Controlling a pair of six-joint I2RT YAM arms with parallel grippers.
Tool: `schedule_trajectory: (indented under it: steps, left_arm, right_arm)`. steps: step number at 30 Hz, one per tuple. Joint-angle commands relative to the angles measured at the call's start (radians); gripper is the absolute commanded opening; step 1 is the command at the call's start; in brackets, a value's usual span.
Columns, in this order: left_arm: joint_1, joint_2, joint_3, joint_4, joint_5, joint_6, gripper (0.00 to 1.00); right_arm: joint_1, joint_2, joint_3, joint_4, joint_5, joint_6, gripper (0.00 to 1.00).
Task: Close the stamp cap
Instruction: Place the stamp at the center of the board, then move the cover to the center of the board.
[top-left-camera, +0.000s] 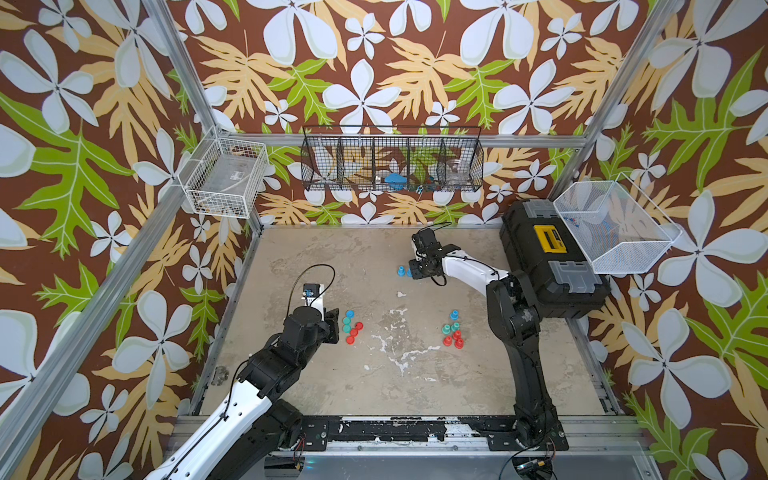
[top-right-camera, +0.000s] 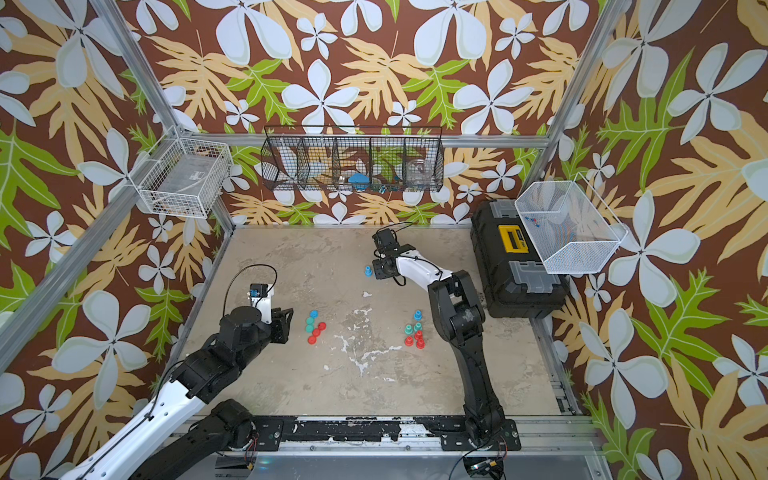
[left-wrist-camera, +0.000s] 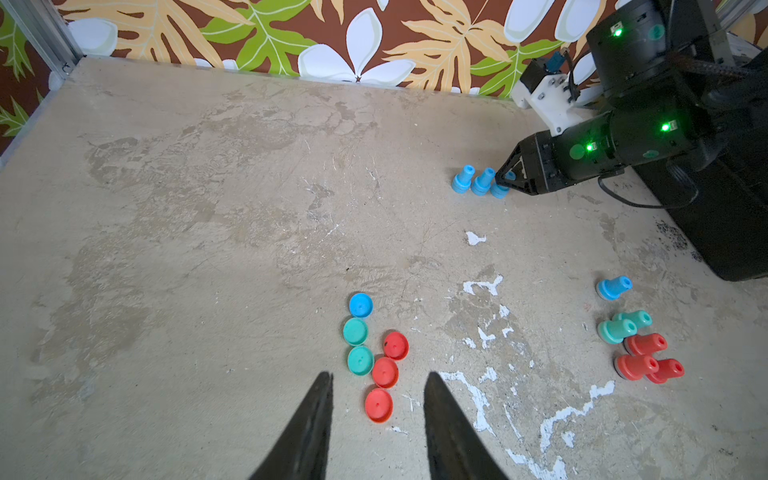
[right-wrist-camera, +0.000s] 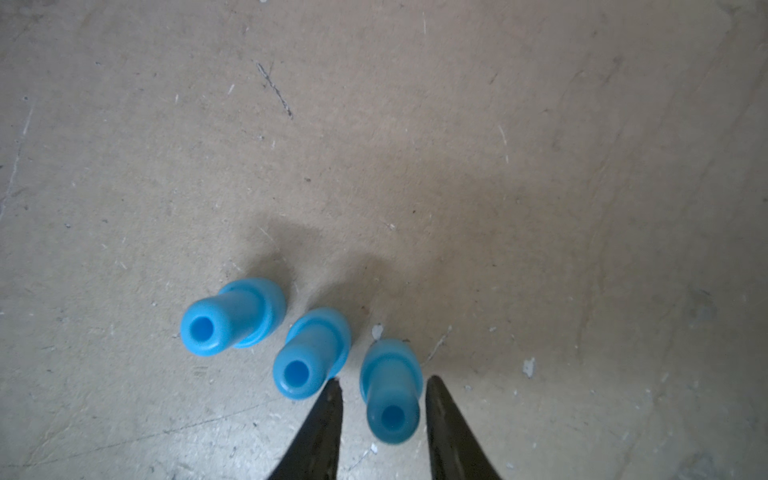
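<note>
Here right claw narrowly parted around upright blue stamp, slight gaps; left claw parted, empty.

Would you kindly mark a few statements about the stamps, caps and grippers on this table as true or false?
1. Three blue stamps stand in a row, one of them between the jaws of the right gripper. True.
2. The left gripper grips a red cap. False: its jaws stand apart and empty; the red caps lie on the table.
3. Six loose caps lie together. True.
4. Two of them are blue. False: there is only one blue cap.
</note>
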Motion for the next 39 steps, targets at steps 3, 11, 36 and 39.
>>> schedule_trajectory:
  steps: [3,11,36,39]
  left_arm:
    - [0.002,-0.002,0.001,0.004,-0.013,-0.008,0.39]
    - [0.001,0.000,0.001,0.004,-0.015,-0.010,0.39]
    - [0.002,0.194,0.059,0.037,0.077,-0.121,0.40]
    - [0.001,0.269,0.053,0.083,0.112,-0.165,0.40]
  right_arm:
    - [-0.001,-0.034,0.009,-0.019,-0.007,-0.001,0.38]
    - [0.016,-0.181,-0.063,-0.030,-0.023,0.001,0.39]
    - [0.106,-1.338,-0.978,0.026,-0.006,0.056,0.41]
    - [0.106,-1.409,-1.029,0.022,-0.001,0.061,0.43]
